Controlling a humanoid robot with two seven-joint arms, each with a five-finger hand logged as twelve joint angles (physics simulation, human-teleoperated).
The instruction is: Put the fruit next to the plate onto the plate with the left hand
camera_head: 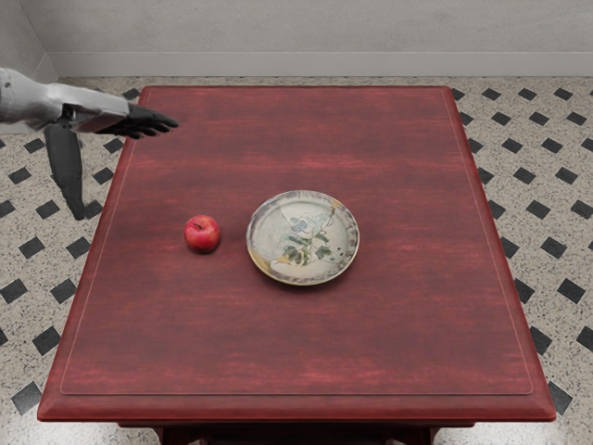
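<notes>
Head view shows you the apple on the desk at the plate's 9 o'clock, just clear of its rim, while your left hand hovers empty, fingers outstretched, over the desk's 10 o'clock corner.

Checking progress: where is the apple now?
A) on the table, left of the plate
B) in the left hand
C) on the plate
A: the apple rests on the table just left of the plate, not touching it; the left hand hovers open near the far left corner.
</notes>
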